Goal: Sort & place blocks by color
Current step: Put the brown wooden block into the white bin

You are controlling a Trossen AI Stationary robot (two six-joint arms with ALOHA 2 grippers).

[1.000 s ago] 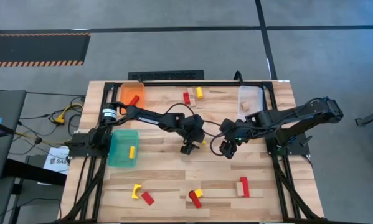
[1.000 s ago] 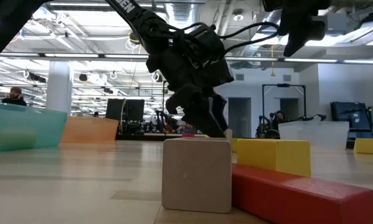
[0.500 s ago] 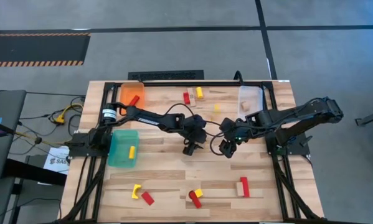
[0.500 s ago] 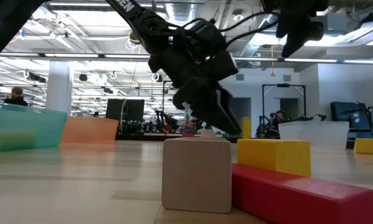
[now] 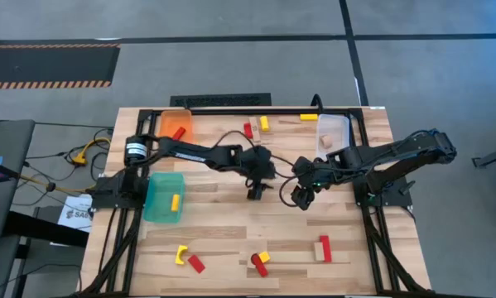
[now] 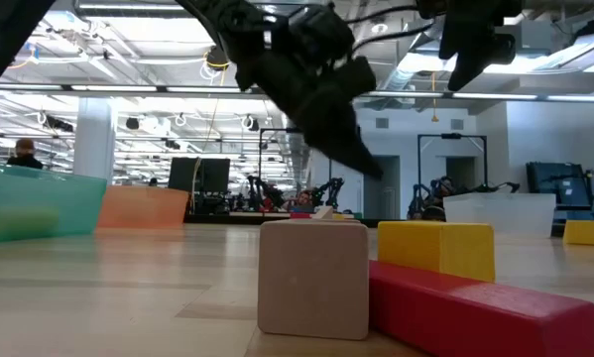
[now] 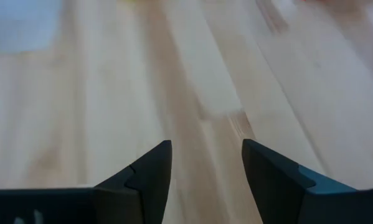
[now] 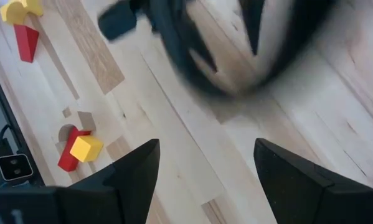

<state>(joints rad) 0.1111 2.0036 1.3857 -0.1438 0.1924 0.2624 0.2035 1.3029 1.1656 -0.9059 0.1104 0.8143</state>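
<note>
Robotics lab (other robot arms (image 6: 328, 190) behind)

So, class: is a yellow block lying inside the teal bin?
Yes, the high view shows one yellow block inside the teal bin.

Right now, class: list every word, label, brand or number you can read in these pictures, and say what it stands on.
"SA...": the only letters readable, cut off, on a white paper sheet beside the table's left edge.
White lettering on the dark left arm: too small to read.
Nothing is readable in the other views.
</note>
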